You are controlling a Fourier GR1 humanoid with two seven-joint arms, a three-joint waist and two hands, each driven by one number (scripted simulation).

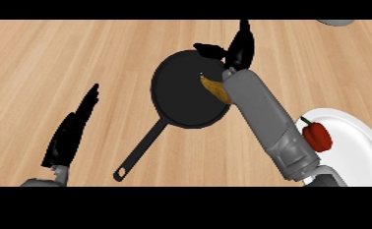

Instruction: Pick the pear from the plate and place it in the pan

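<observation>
pear (pixel 213 88) in black pan (pixel 186 88) beneath open right hand (pixel 238 48)

A single head view looks steeply down at the wooden counter (pixel 87 51), the forearms entering from its near edge.

The counter (pixel 80 51) looks like pale wood with fine straight grain, matt. The pan (pixel 181 93) is matt black, smooth. The plate (pixel 349 139) is smooth white, faintly glossy. The red pepper (pixel 317 138) shines. The forearm (pixel 265 120) is matt grey.
</observation>
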